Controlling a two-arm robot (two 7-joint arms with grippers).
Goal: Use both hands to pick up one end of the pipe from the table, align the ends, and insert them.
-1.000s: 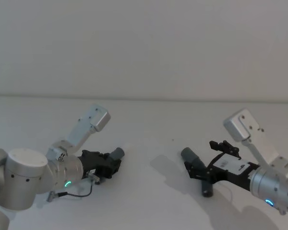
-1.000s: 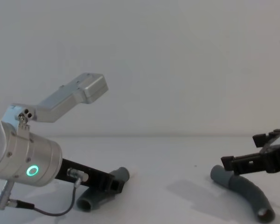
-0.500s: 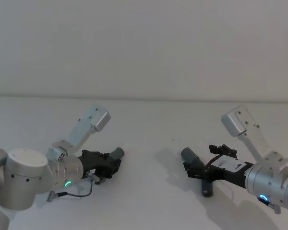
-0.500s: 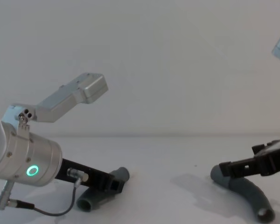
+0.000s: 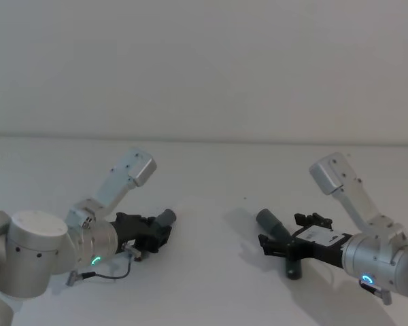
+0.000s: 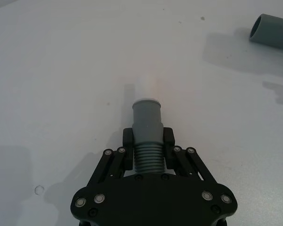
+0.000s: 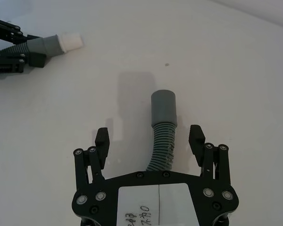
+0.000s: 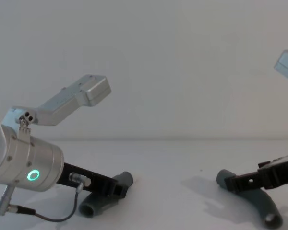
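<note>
I read this as a lab test setup. Plain white table (image 5: 211,170), bare white wall (image 5: 204,61) behind it.

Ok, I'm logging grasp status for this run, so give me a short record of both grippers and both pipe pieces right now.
left gripper: shut on left pipe piece, at the ribs
right gripper: open, straddling right pipe piece without touching
right pipe piece: lying on table
ends: white-tipped cuff and open socket cuff apart, not joined

left gripper (image 6: 147,136) and right gripper (image 7: 149,133) are showing black linkages, silver screws | right gripper is carrying a white label (image 7: 146,197), handwritten | left wrist (image 8: 19,160) is showing silver casing, green ring light (image 8: 34,175) | grey cable (image 8: 38,215) is trailing beneath
</note>
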